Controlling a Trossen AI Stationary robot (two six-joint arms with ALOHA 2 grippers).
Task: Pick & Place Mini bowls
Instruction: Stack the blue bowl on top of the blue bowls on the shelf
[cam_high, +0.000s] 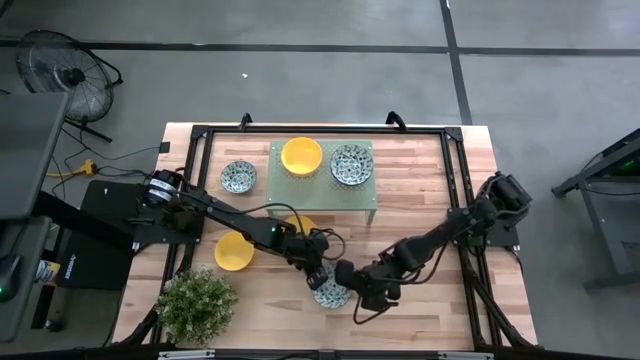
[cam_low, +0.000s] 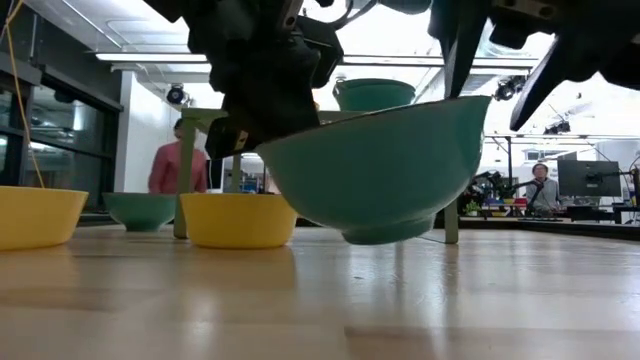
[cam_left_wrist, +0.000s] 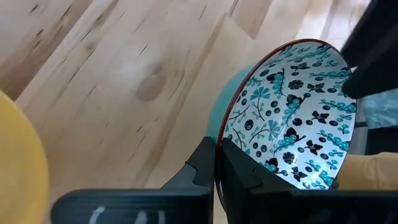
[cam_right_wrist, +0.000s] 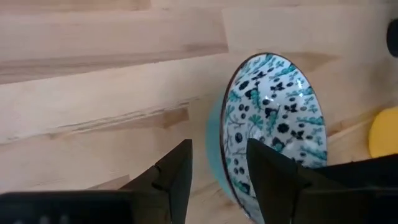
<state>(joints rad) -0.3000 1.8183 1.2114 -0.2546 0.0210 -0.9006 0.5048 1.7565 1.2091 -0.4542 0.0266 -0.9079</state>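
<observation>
A white mini bowl with a blue-green pattern and teal outside (cam_high: 332, 294) (cam_low: 380, 170) sits tilted near the table's near edge, between both grippers. My left gripper (cam_high: 318, 272) (cam_left_wrist: 216, 152) is shut on its rim. My right gripper (cam_high: 358, 290) (cam_right_wrist: 217, 158) is open, with one finger outside and one inside the opposite rim, apart from it. A yellow bowl (cam_high: 233, 251) and a half-hidden yellow one (cam_high: 298, 225) rest on the table. So does a patterned bowl (cam_high: 238, 177). The green stand (cam_high: 322, 190) carries a yellow bowl (cam_high: 301, 155) and a patterned bowl (cam_high: 351, 164). My left gripper pinches the patterned bowl's rim (cam_left_wrist: 219, 140) on the side toward the table's left, one finger inside the bowl and one outside. The fingers come slanting down from the left. The bowl is tilted; whether its foot (cam_low: 385, 236) still touches the wood cannot be told.
A potted plant (cam_high: 197, 305) stands at the near left corner. A black frame (cam_high: 320, 130) runs around the table's edge. Bare wood lies along the near edge to the right of the grippers. People (cam_low: 165, 165) show in the room beyond the table.
</observation>
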